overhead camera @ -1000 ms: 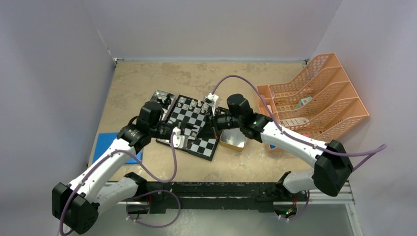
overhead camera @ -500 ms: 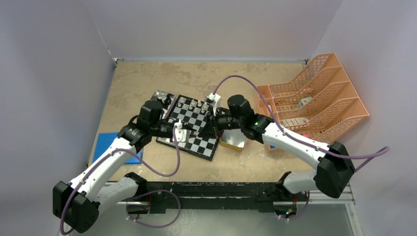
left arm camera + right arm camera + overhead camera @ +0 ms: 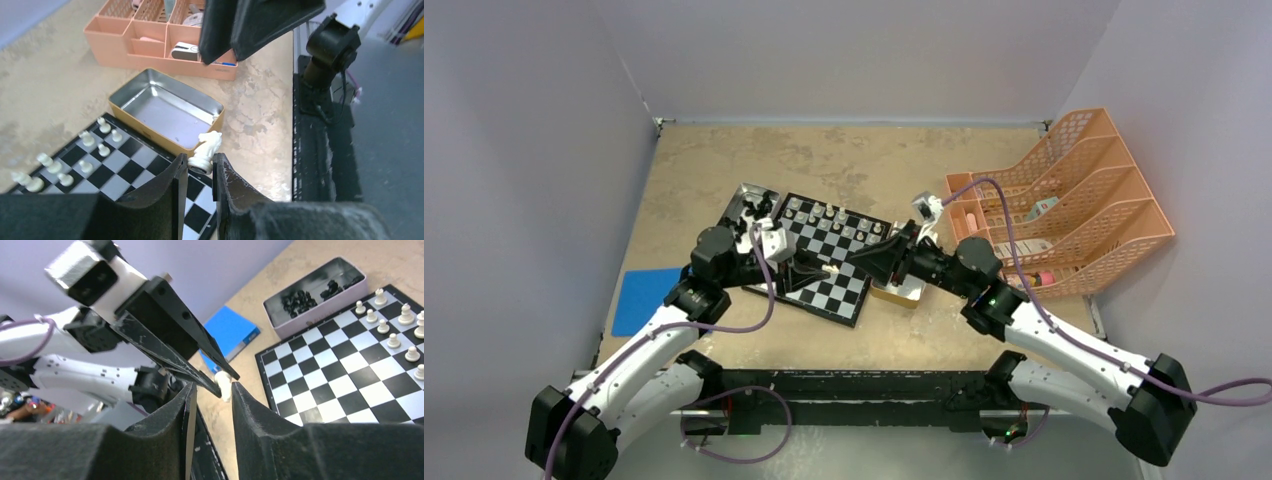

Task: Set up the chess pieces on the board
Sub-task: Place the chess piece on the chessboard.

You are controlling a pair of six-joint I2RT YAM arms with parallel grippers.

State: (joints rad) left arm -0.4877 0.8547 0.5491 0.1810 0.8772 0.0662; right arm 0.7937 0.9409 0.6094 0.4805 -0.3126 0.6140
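My left gripper (image 3: 200,162) is shut on the base of a cream-white knight (image 3: 206,149) and holds it tilted above the middle of the board (image 3: 125,165). In the top view the knight (image 3: 829,270) hangs between both grippers. My right gripper (image 3: 214,390) is open and empty; it points at the left gripper's fingers (image 3: 170,340), with the knight (image 3: 224,384) just beyond its tips. Several white pieces (image 3: 824,213) stand on the board's far rows. Black pieces lie in a silver tray (image 3: 749,205).
A yellow tin (image 3: 150,135) with a white piece in it sits against the board's right edge, under my right gripper. An orange desk rack (image 3: 1064,205) stands at the right. A blue pad (image 3: 646,295) lies at the left.
My right arm has swung back to the right and now points left at the left gripper. My left wrist has turned, and its fingers now reach right over the board with the knight.
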